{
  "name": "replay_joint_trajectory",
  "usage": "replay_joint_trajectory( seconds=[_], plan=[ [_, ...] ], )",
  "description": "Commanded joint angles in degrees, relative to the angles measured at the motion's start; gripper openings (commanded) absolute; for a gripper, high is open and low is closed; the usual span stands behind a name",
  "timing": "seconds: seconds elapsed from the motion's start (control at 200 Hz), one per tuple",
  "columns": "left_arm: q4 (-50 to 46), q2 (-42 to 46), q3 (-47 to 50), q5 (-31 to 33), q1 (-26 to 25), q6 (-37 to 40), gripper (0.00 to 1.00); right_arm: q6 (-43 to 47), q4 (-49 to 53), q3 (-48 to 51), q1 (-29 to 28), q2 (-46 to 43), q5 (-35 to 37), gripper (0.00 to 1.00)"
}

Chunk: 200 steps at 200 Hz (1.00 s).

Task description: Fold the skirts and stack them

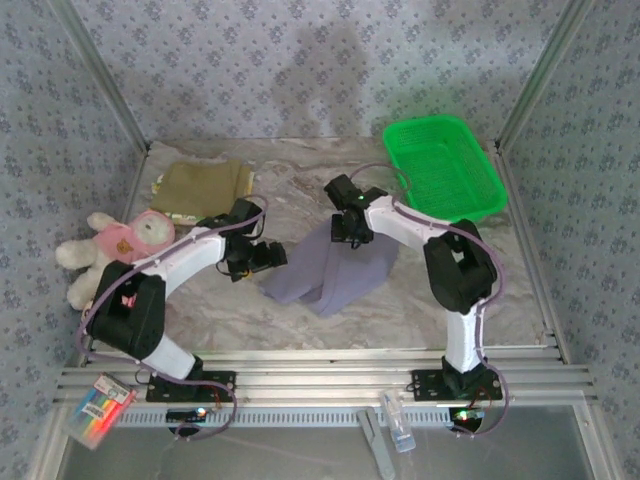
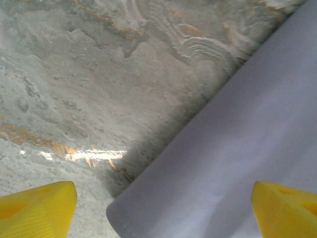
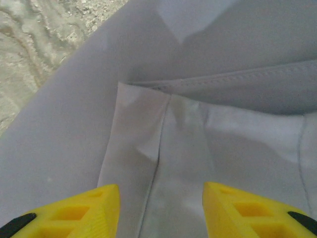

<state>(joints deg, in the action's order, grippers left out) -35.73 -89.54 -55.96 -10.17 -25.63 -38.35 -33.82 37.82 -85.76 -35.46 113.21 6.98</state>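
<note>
- Lavender-purple skirt [image 1: 330, 272] lies loosely folded on the marbled table [image 1: 300, 180], directly under the right gripper [image 1: 349, 236] and just to the right of the left gripper [image 1: 266, 256].
- Right gripper's 2 yellow fingers [image 3: 74, 213] stand apart, close above the cloth. A stitched seam crosses ahead of them and a creased hem flap lies between them. Nothing looks pinched.
- Left gripper's 2 fingers [image 2: 37, 208] are spread wide and hold nothing. The skirt's rounded, folded edge lies between them, with bare table toward one finger and cloth toward the other.
- Olive-khaki skirt [image 1: 205, 185] lies flat beyond the left gripper, toward the far left of the table, well apart from it.
- Pink plush toy [image 1: 115, 245] lies to the left of the left gripper, near the olive-khaki skirt.
- Green basket [image 1: 445, 165] sits beyond and to the right of the right gripper.
</note>
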Motion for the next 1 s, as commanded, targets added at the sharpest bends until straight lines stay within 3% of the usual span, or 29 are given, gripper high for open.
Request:
replay_joint_trajectory(
  seconds=[0.0, 0.11, 0.17, 0.32, 0.39, 0.54, 0.725, 0.814, 0.884, 0.919, 0.954, 0.994],
  plan=[
    [0.7, -3.84, -0.75, 0.39, -0.26, 2.26, 0.88, 0.07, 2.81, -4.22, -0.87, 3.68, 3.29, 0.46],
    [3.24, -8.12, -1.81, -2.43, -0.39, 2.62, 0.76, 0.47, 4.03, -6.59, -0.93, 7.45, 5.92, 0.42],
    [4.59, -9.65, -2.17, -3.59, -0.54, 2.34, 0.66, 0.85, 3.27, -7.05, -0.92, 8.87, 6.54, 0.35],
    [6.02, -9.63, -3.05, -3.09, -0.74, 1.73, 0.21, 3.13, 1.46, -6.73, -0.84, 7.37, 5.36, 0.02],
    [4.75, -6.74, -3.62, 0.11, -0.41, 1.98, 0.0, 3.51, 0.54, -4.86, -1.1, 1.88, 6.36, 0.0],
    [1.08, 5.4, -5.86, 5.83, 3.13, 2.4, 0.0, 3.83, -3.08, 2.57, -1.14, -15.67, 6.74, 0.0],
    [1.58, 22.4, -8.73, 8.47, 7.26, 1.86, 0.0, 1.68, -18.98, 20.79, 1.5, -36.56, -0.37, 0.0],
    [-0.33, 24.93, -11.41, 8.59, 7.28, 2.71, 0.0, 1.05, -25.3, 28.82, 4.28, -43.66, -4.32, 0.0],
    [-2.17, 23.55, -12.49, 4.96, 7.26, 4.53, 0.0, -2.54, -28.55, 36.4, 6.42, -48.26, -4.35, 0.0],
    [-2.59, 22.32, -12.08, 2.41, 7.09, 5.0, 0.16, -4.78, -30.48, 40.49, 8.31, -49.91, -4.62, 0.0],
    [-2.51, 20.99, -11.18, 0.42, 6.36, 5.23, 0.46, -7.0, -32.06, 44.63, 10.45, -51.2, -4.71, 0.0],
    [-2.39, 19.57, -9.81, -0.4, 4.65, 5.05, 0.7, -10.13, -32.88, 48.99, 12.87, -52.21, -5.09, 0.0]
  ],
)
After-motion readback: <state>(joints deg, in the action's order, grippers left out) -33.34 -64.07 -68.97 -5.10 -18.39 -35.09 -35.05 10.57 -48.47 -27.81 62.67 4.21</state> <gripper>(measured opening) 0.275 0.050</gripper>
